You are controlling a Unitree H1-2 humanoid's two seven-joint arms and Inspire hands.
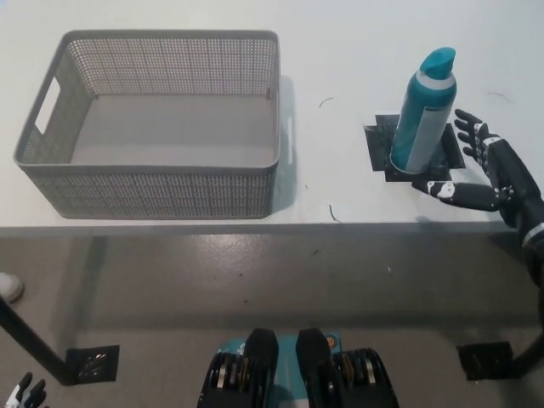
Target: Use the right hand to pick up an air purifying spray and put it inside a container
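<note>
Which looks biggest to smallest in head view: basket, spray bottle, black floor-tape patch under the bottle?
1. basket, by far the largest.
2. spray bottle.
3. black tape patch, partly hidden by the bottle; close to the bottle's size, so that ranking is unsure.

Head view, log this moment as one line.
right hand open beside spray bottle | bottle upright on table | basket empty | left hand resting low
</note>
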